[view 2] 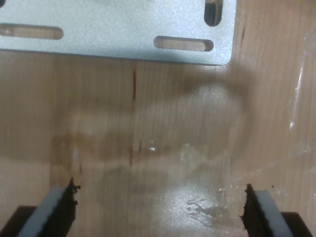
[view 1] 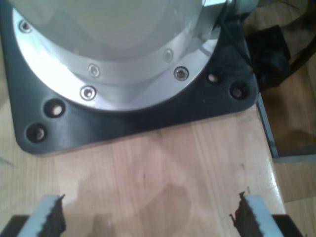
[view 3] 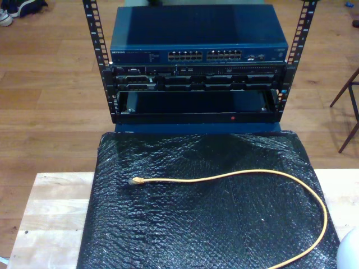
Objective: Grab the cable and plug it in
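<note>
**Cable lies loose on the black mat, both hands wide open over bare wood**

In the exterior view, a pale wooden surface (view 3: 50,207) shows at the left, with a black bubble-wrap mat (view 3: 202,224) spread across most of it. The cable (view 3: 252,175) lies on the mat. Its plug (view 3: 136,181) rests at the left of centre, free of everything. From there the cable runs rightward in a shallow arc, bends round near the mat's right edge and curls back toward the bottom of the view. Behind the mat stands a rack (view 3: 196,84) with a blue switch (view 3: 199,33) on top, its row of ports (view 3: 205,55) facing the mat. The plug is well apart from the ports.

In the first wrist view, my first hand (view 1: 148,217) hangs over bare wood, its jaws spread wide with nothing between them. Just beyond it sits a black base plate (view 1: 148,116) carrying a round metal flange (view 1: 123,64).

In the second wrist view, my second hand (view 2: 160,210) is likewise spread wide and holds nothing, over stained wood. A slotted metal plate (view 2: 113,29) lies flat beyond it.
</note>
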